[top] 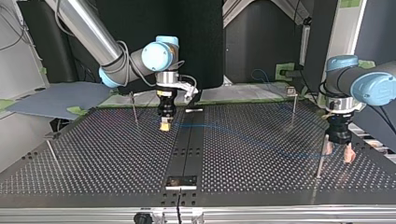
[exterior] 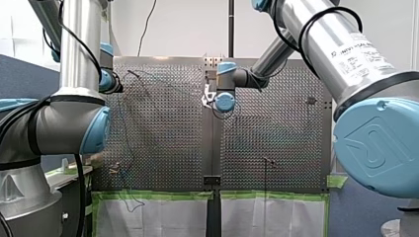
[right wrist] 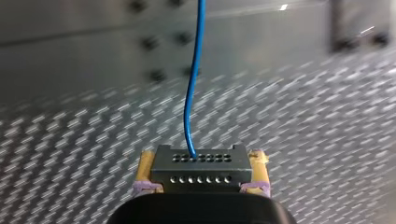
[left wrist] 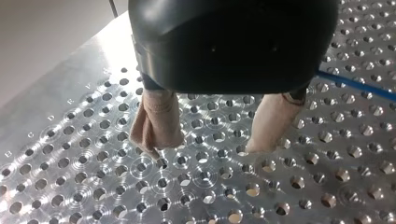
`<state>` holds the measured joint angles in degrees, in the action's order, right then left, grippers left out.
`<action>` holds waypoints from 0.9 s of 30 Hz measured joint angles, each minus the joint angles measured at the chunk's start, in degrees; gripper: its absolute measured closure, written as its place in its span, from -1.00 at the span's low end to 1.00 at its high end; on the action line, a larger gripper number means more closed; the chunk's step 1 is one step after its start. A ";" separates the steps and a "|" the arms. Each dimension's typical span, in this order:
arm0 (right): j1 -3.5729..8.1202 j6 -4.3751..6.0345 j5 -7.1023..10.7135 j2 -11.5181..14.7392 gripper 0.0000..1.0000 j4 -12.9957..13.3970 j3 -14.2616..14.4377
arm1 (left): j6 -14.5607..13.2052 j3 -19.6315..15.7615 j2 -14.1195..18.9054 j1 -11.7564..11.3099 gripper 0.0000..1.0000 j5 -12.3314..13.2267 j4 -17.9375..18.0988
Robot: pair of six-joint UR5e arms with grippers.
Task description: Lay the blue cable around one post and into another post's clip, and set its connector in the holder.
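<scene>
My right gripper [right wrist: 201,161] is shut on a small black connector [right wrist: 201,171] that has two rows of holes, pinched between its yellow pads. The blue cable [right wrist: 190,98] leaves the connector and runs ahead of the gripper. In the top view my right gripper [top: 165,124] hangs just above the plate left of the black middle strip, and the blue cable [top: 243,136] trails toward the right. My left gripper [top: 338,152] stands open at the right, beside a thin post [top: 320,158]. Its beige pads [left wrist: 156,123] hold nothing, and the blue cable [left wrist: 355,85] lies beside them.
More thin posts stand on the perforated plate: one [top: 134,109] near my right gripper, one [top: 293,103] at the back right, one [top: 51,151] at the left. A dark rectangular holder [top: 181,182] sits on the middle strip near the front edge.
</scene>
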<state>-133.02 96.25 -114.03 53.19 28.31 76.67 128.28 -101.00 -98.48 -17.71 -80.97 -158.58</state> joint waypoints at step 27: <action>0.66 12.97 -13.53 -13.49 1.00 13.52 13.54 | 1.36 -0.02 0.02 -0.33 -1.00 -0.04 0.29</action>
<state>-132.36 109.21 -127.55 39.70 41.83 90.22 129.65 -101.02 -98.47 -18.04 -81.00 -158.29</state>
